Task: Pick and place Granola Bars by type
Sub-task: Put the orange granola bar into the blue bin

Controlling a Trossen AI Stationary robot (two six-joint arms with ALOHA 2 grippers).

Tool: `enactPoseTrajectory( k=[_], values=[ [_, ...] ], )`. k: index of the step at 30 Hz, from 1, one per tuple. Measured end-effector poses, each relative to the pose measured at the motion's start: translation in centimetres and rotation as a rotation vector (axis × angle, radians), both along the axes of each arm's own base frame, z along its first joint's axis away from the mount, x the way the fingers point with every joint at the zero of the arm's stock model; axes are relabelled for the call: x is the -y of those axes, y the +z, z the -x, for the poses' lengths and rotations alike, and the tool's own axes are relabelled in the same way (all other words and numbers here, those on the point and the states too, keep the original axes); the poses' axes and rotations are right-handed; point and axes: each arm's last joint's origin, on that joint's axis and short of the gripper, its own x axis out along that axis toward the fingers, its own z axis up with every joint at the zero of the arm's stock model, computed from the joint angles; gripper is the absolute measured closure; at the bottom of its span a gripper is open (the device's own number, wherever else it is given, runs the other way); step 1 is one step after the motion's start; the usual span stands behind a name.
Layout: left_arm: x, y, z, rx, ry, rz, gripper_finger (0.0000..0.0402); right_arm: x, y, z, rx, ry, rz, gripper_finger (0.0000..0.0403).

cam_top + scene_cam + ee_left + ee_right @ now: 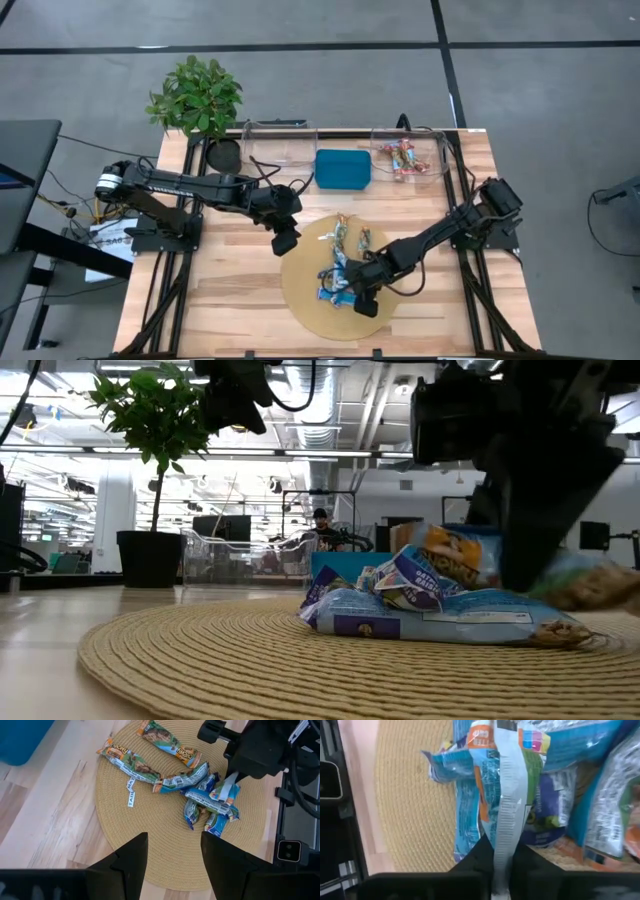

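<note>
Several granola bars lie heaped on a round woven mat (305, 300): a blue and blue-and-silver pile (205, 802), with two green-and-orange printed bars (135, 766) spread out beside it. More red-and-tan bars (402, 160) lie in the right clear bin. My right gripper (352, 292) is down at the pile's near-right side, shut on a blue-and-silver bar (502, 780). My left gripper (172, 840) hangs open above the mat's left edge (285, 240), touching nothing. My right gripper pinches one blue-and-silver bar by the crimped end of its wrapper (503, 837) between its two fingers. The bar stretches away along the fingers, silver back seam facing the wrist camera. It lies over the other bars of the pile; whether it is lifted clear, I cannot tell.
A teal rectangular tray (343, 168) sits at the table's far middle, between two clear bins (280, 145). A potted plant (200, 100) stands at the far-left corner. Bare wood lies left of and near the mat.
</note>
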Motion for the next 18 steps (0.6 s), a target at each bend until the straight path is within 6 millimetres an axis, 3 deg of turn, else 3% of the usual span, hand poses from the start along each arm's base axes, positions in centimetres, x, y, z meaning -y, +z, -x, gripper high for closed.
enactPoseTrajectory(
  k=[6,9,13,18],
  values=[
    [0.0,0.0,0.0,0.003,0.000,0.000,0.0226,0.9,1.5,0.1,0.021,-0.037,-0.024,0.0383],
    [0.0,0.1,-0.2,0.021,0.000,0.002,0.0226,1.9,3.4,0.0,0.077,-0.074,-0.051,0.0370],
    [0.0,0.5,-0.6,0.082,0.001,0.005,0.0226,4.3,6.4,0.0,0.188,-0.166,-0.045,0.0371],
    [-0.2,1.3,-1.4,0.196,0.067,-0.054,0.0226,8.9,10.7,0.6,0.358,-0.337,0.013,0.0389]
  ],
)
